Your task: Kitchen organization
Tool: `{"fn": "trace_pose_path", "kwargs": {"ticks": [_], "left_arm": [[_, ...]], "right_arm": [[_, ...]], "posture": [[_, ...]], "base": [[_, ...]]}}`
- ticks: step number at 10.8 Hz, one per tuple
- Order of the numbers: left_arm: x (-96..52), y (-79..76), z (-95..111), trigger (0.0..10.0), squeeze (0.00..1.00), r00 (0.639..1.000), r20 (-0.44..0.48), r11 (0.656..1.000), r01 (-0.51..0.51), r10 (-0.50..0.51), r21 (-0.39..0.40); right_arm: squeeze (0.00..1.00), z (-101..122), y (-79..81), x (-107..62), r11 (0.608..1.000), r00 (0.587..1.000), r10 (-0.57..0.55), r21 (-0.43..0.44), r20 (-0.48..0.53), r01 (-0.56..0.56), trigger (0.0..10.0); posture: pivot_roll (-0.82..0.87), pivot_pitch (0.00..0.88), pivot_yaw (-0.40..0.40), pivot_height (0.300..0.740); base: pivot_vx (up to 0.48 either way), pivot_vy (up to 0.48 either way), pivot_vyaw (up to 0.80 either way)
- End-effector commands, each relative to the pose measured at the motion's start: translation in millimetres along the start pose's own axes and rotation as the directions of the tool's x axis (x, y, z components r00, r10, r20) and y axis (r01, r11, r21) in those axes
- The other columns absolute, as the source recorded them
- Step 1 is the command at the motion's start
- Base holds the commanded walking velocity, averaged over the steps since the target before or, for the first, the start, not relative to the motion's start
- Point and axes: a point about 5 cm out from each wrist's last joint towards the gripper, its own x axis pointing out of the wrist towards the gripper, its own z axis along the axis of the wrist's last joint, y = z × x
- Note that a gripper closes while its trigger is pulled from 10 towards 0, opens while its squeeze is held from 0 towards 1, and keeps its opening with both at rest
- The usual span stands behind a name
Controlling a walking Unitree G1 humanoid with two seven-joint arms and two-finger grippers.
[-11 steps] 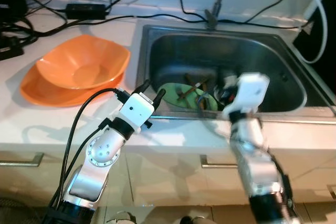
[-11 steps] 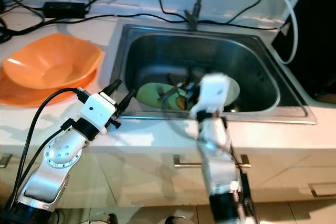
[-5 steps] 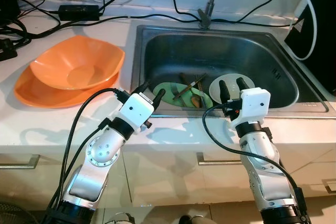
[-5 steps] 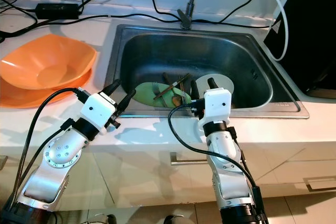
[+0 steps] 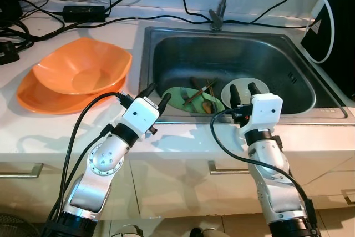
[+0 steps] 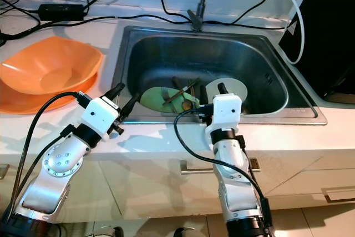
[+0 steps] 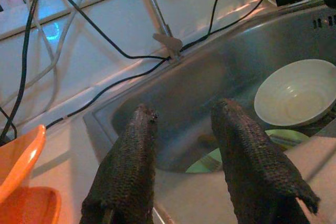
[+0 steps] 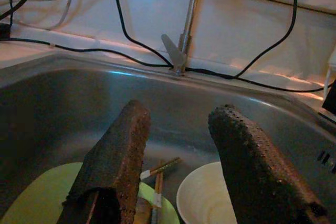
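Observation:
A steel sink (image 5: 166,45) holds a green plate (image 5: 180,97) with chopsticks (image 5: 198,91) and a brown spoon lying on it, and beside it a white bowl (image 5: 239,90). My left gripper (image 5: 157,92) hovers open over the sink's front left rim, nothing between its fingers (image 7: 130,153). My right gripper (image 5: 242,91) stands open at the front rim, just before the white bowl (image 8: 202,200), its fingers (image 8: 118,145) empty. Two stacked orange bowls (image 5: 77,73) sit on the counter left of the sink.
A tap (image 5: 221,12) rises behind the sink, with a white hose (image 5: 327,4) at the right. Black cables (image 5: 83,12) and a power adapter trail along the back of the white counter (image 5: 183,140). Drawer handles (image 5: 222,169) show below the counter's front edge.
The view has steadied after a shift. My right arm came down from a blurred swing and now holds still at the sink's front rim; the left gripper edged slightly left.

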Motion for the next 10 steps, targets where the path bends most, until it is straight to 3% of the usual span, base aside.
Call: {"fn": "trace_pose_path", "kwargs": {"ticks": [1, 4, 6, 7, 8, 10], "left_arm": [[1.6, -0.8, 0.2, 10.0, 0.00, 1.000, -0.004, 1.000, 0.016, -0.016, 0.004], [3.0, 2.7, 2.0, 10.0, 0.00, 1.000, 0.001, 1.000, 0.003, -0.003, 0.011], [10.7, 19.0, 19.2, 10.0, 0.00, 0.998, 0.052, 0.998, -0.048, 0.047, 0.035], [21.8, 40.6, 42.5, 10.0, 0.00, 0.986, 0.109, 0.991, -0.132, 0.129, 0.023], [26.6, 51.7, 53.3, 10.0, 0.00, 0.977, 0.134, 0.985, -0.170, 0.166, 0.015], [32.7, 100.8, 65.6, 10.0, 0.00, 0.930, 0.080, 0.933, -0.355, 0.359, -0.063]], "right_arm": [[0.00, -5.2, -2.5, -2.3, 1.000, 1.000, -0.015, -0.006, -0.020, 0.015, 10.0], [0.00, -8.7, -0.4, -1.7, 1.000, 0.999, -0.031, -0.001, -0.035, 0.031, 10.0], [0.00, -8.6, 2.7, -0.3, 1.000, 0.999, -0.028, 0.008, -0.036, 0.028, 10.0], [0.00, -9.2, 4.8, 0.4, 1.000, 0.999, -0.023, 0.014, -0.038, 0.024, 10.0], [0.00, -9.5, 5.9, 0.8, 1.000, 0.999, -0.020, 0.016, -0.039, 0.020, 10.0], [0.00, -9.4, 8.9, 1.3, 1.000, 0.999, -0.011, 0.023, -0.041, 0.012, 10.0]], "posture": [[0.06, 0.055, -0.055, 0.740], [0.06, 0.045, -0.054, 0.740], [0.06, 0.047, -0.058, 0.740], [0.07, 0.053, -0.067, 0.740], [0.08, 0.056, -0.069, 0.740], [0.08, 0.059, -0.071, 0.740]], "base": [[0.000, 0.000, 0.00], [0.000, 0.000, 0.00], [0.000, 0.000, 0.00], [0.000, 0.000, 0.00], [0.000, 0.000, 0.00], [0.000, 0.000, 0.00]]}}
